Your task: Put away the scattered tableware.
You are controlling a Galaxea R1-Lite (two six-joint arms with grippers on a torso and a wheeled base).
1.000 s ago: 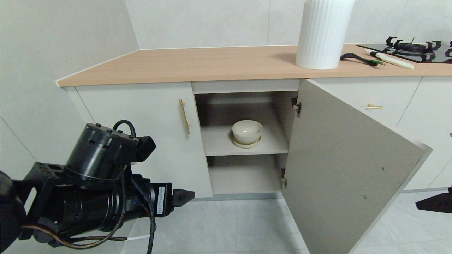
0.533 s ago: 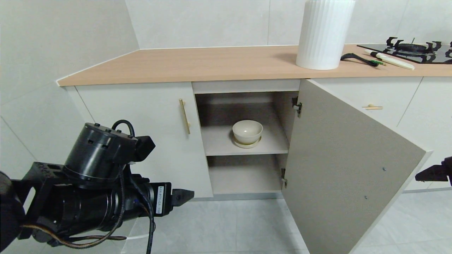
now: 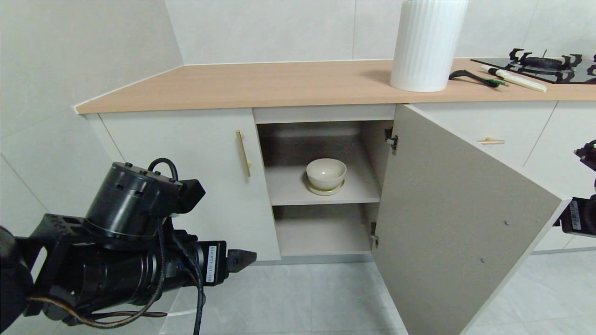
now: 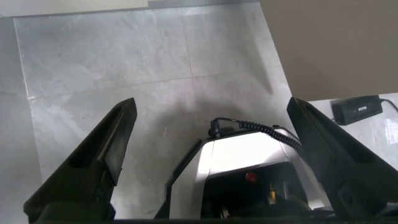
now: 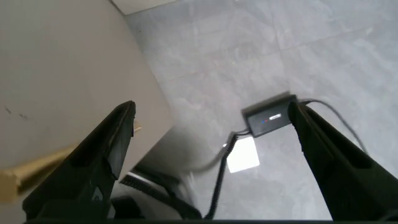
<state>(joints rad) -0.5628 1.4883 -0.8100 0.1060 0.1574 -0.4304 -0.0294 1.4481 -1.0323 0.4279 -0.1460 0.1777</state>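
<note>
Tiled kitchen, cabinet door (image 3: 447, 209) swung open; bowl (image 3: 326, 173) sits on its saucer (image 3: 326, 190) on the shelf (image 3: 288, 190) beside that door. My right gripper (image 5: 210, 118) gapes wide just past the door's free edge, placed to push it shut, I'd guess; left gripper (image 4: 211, 106) wide, empty, left of the door

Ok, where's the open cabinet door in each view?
Head: open cabinet door, swung out right of the bowl on its shelf.
Left wrist: probably the taupe panel past the floor tiles.
Right wrist: beige panel by the gold handle.
Shared landmark: the grey floor tiles.
</note>
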